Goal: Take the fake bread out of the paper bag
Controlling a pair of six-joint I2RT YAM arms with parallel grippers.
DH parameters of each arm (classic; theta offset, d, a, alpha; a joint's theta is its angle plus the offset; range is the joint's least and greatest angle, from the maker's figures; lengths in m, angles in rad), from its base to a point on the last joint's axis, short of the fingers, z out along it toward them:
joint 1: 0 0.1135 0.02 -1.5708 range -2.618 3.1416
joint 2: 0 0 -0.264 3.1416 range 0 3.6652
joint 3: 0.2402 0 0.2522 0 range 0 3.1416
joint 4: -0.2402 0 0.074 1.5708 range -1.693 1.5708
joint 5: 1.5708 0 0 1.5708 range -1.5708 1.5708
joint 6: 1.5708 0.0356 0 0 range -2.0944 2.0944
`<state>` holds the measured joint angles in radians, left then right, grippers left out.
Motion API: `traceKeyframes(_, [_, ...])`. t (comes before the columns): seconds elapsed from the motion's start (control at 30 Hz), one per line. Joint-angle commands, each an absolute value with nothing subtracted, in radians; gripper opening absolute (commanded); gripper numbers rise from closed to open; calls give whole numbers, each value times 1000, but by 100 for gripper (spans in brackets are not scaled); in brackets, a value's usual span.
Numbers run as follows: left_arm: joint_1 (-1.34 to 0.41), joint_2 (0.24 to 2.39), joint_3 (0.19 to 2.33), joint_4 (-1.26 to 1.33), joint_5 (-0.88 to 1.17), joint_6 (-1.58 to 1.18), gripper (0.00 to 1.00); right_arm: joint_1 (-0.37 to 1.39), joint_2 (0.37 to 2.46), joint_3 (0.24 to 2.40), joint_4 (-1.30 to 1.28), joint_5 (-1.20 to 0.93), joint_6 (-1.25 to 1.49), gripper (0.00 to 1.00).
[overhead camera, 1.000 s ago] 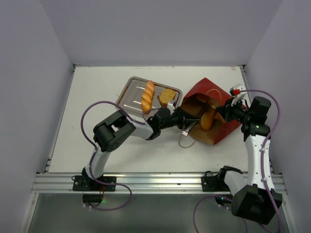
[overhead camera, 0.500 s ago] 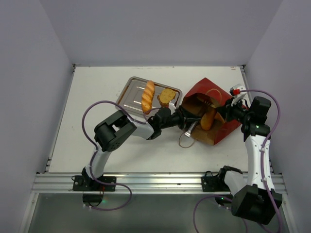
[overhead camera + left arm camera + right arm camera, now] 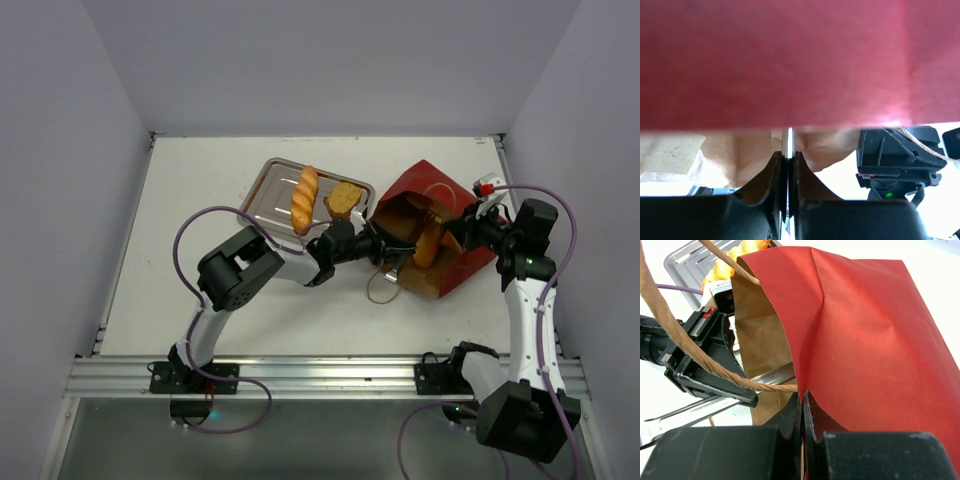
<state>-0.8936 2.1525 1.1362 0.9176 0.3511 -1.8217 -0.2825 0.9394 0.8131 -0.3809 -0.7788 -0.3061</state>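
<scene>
Dark-red paper bag (image 3: pixel 415 183) with a tan lining lies on its side at centre right of the white counter (image 3: pixel 200 190), its open mouth turned toward the lower left of the frame. One glossy golden toy loaf (image 3: pixel 430 245) is inside it, visible through the mouth. Flat steel tray (image 3: pixel 262 195) sits just left of the bag, at upper centre. On it lie a golden-orange toy baguette (image 3: pixel 305 198) and, beside that, a brown toast slice (image 3: pixel 344 199). A thin twine loop handle (image 3: pixel 378 290) rests on the counter below the mouth.

Left fingers (image 3: pixel 774 170) are at the bag mouth, under the red wall, pressed nearly together with only a sliver between them. Whether any paper or bread is pinched there cannot be told. Right fingers (image 3: pixel 791 415) are at the bag's right side, clamped on the edge of the red paper, which runs down between them. Both arms reach in from the bottom of the overhead frame.
</scene>
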Motion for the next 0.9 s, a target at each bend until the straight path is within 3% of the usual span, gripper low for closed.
traceKeyframes(0.0, [-894,2131,1158,953,347,-1801,2,-282,911,813,-356,-838,-288,1])
traceKeyframes(0.87, [-890,1787,881,876,442,-1575,0,-282,899,795,-305,-710,-247,1])
